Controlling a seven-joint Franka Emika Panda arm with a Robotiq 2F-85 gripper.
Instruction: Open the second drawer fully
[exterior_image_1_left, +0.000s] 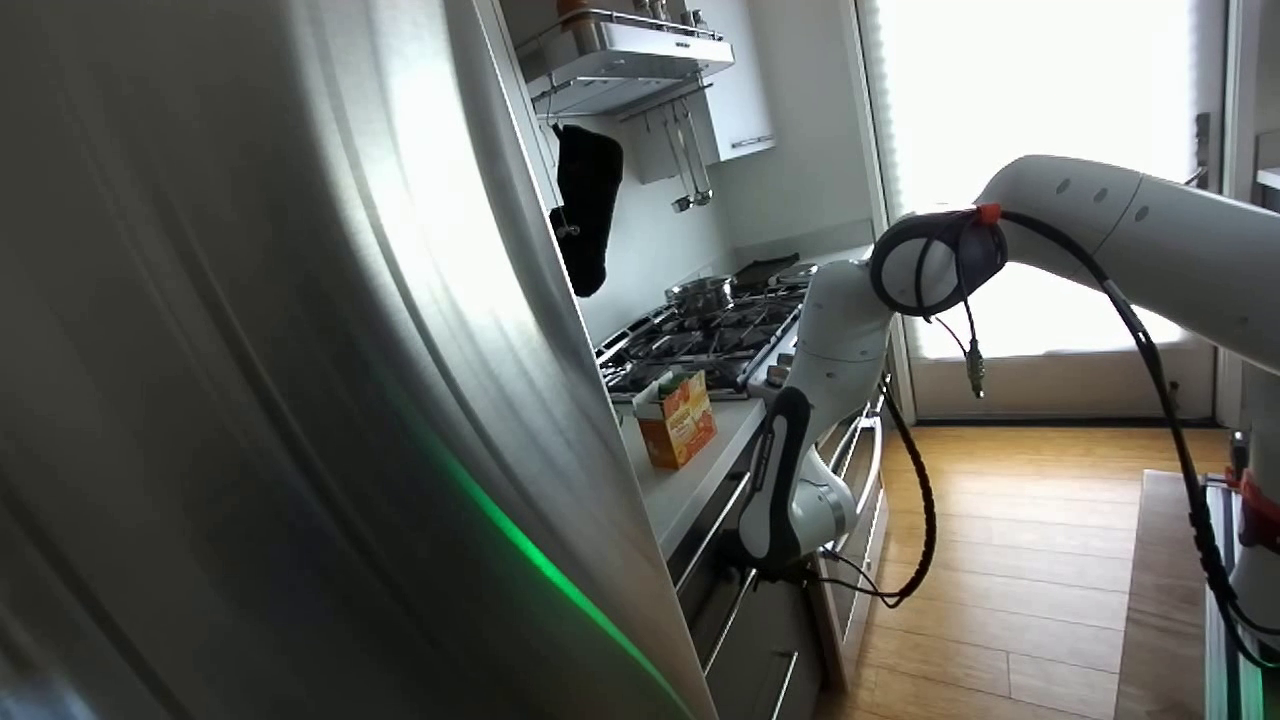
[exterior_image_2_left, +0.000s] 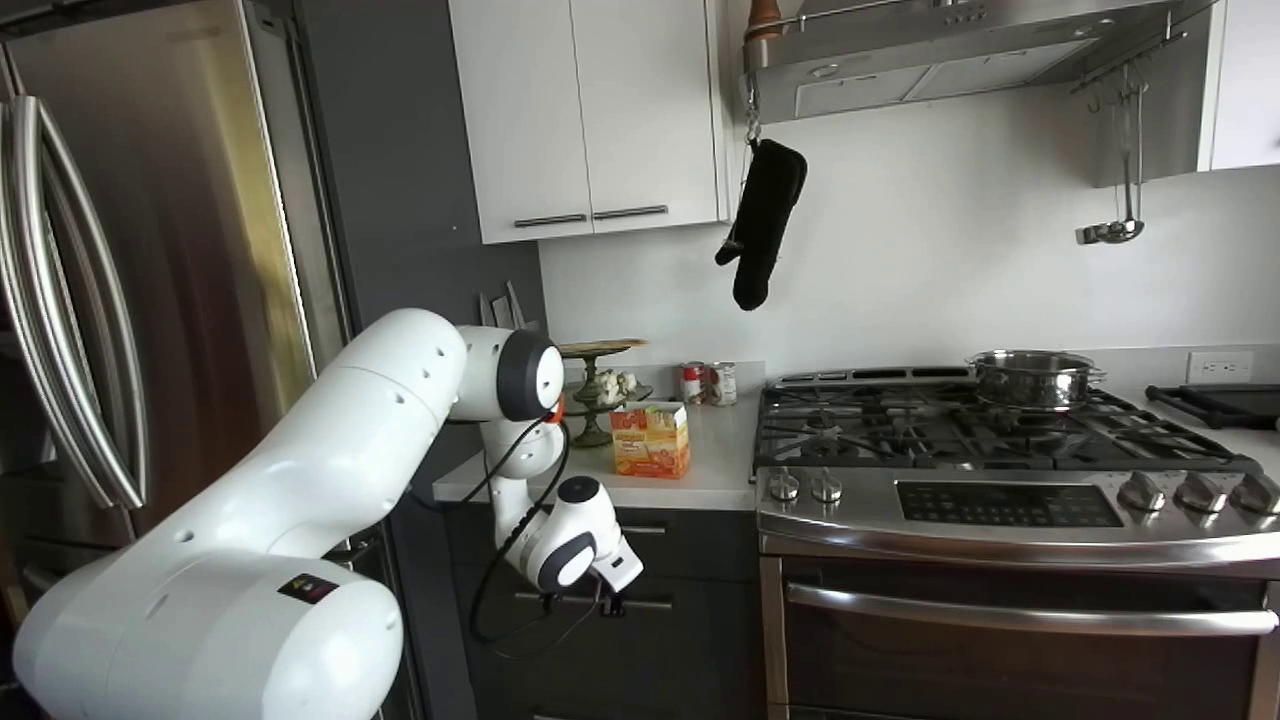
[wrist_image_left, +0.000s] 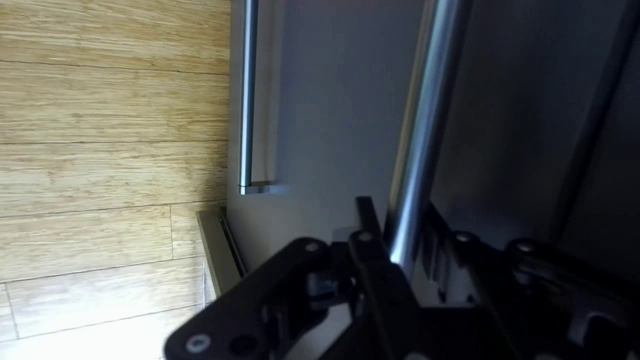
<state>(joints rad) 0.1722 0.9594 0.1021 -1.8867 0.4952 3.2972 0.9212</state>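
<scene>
Black gripper (wrist_image_left: 399, 206), jaws closing on the silver bar handle (wrist_image_left: 425, 125) of the second drawer (exterior_image_2_left: 700, 650), left of the oven (exterior_image_2_left: 1020, 665)

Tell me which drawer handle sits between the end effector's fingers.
The middle handle, on the second drawer; the top handle and bottom handle lie outside the fingers.

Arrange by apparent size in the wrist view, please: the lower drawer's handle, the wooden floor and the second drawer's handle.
1. wooden floor
2. second drawer's handle
3. lower drawer's handle
Nearness to the camera may enlarge the second drawer's handle; true sizes are unsure.
</scene>
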